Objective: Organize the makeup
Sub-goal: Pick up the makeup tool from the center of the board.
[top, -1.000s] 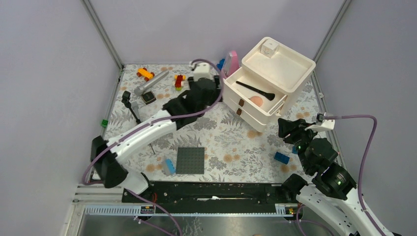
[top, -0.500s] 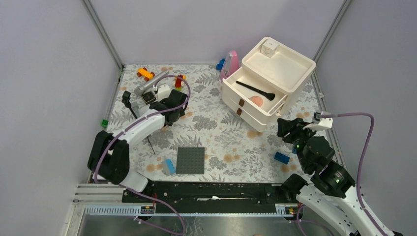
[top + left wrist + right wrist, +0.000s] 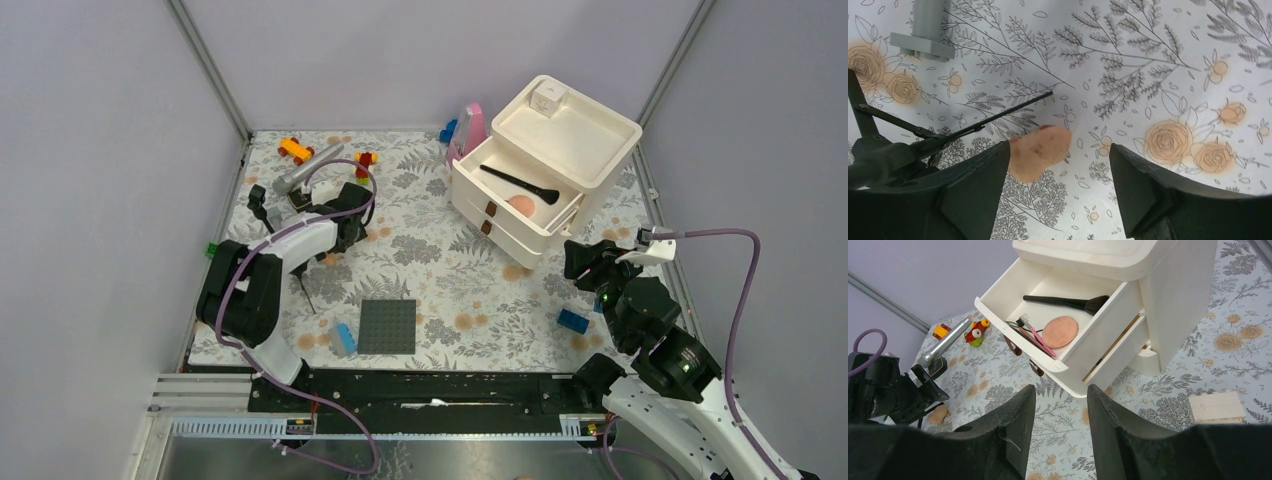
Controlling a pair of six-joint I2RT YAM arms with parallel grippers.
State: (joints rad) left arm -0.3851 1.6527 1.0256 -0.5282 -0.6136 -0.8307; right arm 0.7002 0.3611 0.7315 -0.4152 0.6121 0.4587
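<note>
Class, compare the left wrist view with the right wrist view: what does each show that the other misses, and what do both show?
Only left wrist: a thin black stick lying near the left gripper's open fingers. Only right wrist: the open drawer holding a black brush and a round puff. Both: the floral mat and the peach sponge lying on it.
</note>
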